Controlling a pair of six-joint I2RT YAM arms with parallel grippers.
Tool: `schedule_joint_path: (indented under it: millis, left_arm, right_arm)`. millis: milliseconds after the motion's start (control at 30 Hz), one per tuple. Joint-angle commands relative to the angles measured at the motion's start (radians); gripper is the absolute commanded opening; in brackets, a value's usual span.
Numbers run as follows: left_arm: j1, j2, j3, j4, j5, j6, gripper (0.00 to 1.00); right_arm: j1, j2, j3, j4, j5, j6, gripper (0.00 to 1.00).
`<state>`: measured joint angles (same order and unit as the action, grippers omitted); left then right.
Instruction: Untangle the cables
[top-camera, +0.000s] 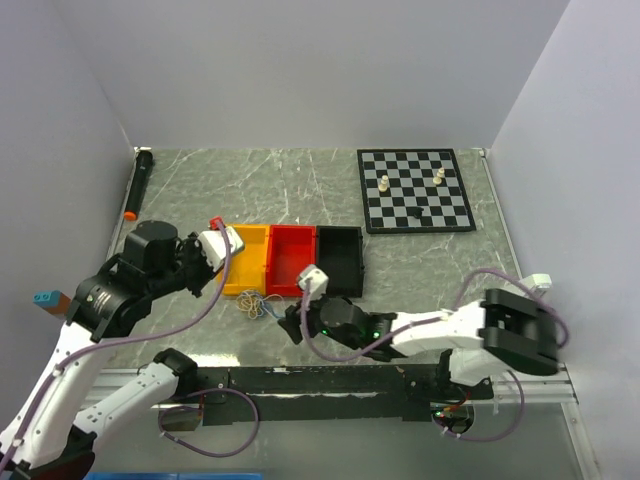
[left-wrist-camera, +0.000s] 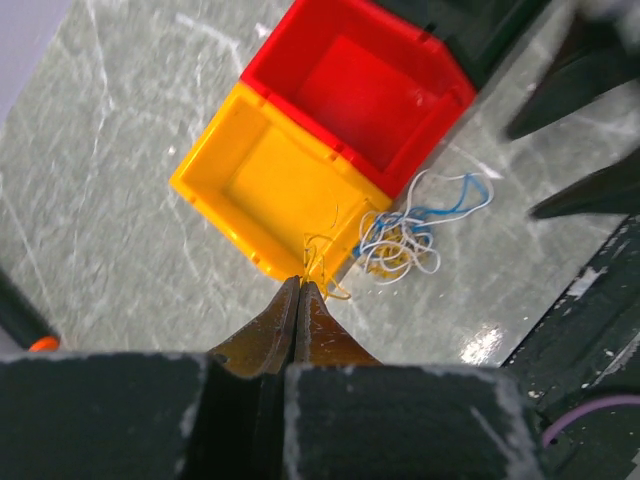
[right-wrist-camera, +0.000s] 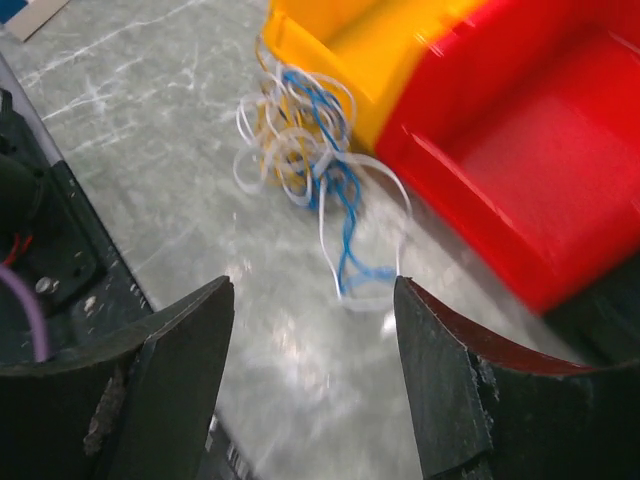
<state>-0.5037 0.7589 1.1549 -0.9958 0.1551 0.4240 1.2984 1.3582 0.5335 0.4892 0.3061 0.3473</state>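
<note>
Top view: the cables (top-camera: 258, 303) lie on the table (top-camera: 300, 185) just off the yellow bin (top-camera: 246, 262), with the right gripper (top-camera: 293, 326) nearer. Left wrist: the left gripper (left-wrist-camera: 302, 286) is clamped tight, clump ahead-right. Right wrist: jaws spread wide and empty, clump dead ahead.

Smooth cables (left-wrist-camera: 392, 250), glossy plastic yellow bin (left-wrist-camera: 272, 178), polished stone-patterned table (left-wrist-camera: 100, 200).

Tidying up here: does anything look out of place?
The cables lie in a tangled clump on the table beside the yellow bin, with one blue strand trailing loose. Nothing looks damaged.
</note>
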Motion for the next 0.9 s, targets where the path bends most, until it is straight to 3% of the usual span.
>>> schedule_joint_path:
  millis: [0,333,633,867]
  left_arm:
    - [0.002,-0.075,0.002,0.075,0.141,0.002,0.01]
    - [0.002,-0.127,0.023,0.195,0.399,0.053,0.01]
    - [0.002,-0.041,0.009,0.307,0.397,0.062,0.01]
    - [0.002,0.023,0.140,0.416,0.328,0.002,0.01]
  right_arm:
    - [-0.034,0.128,0.106,0.320,-0.154,-0.145,0.72]
    - [-0.048,0.219,0.241,0.411,-0.183,-0.243,0.77]
    - [-0.053,0.288,0.283,0.411,-0.211,-0.200,0.75]
    - [-0.057,0.280,0.185,0.378,-0.197,-0.114,0.68]
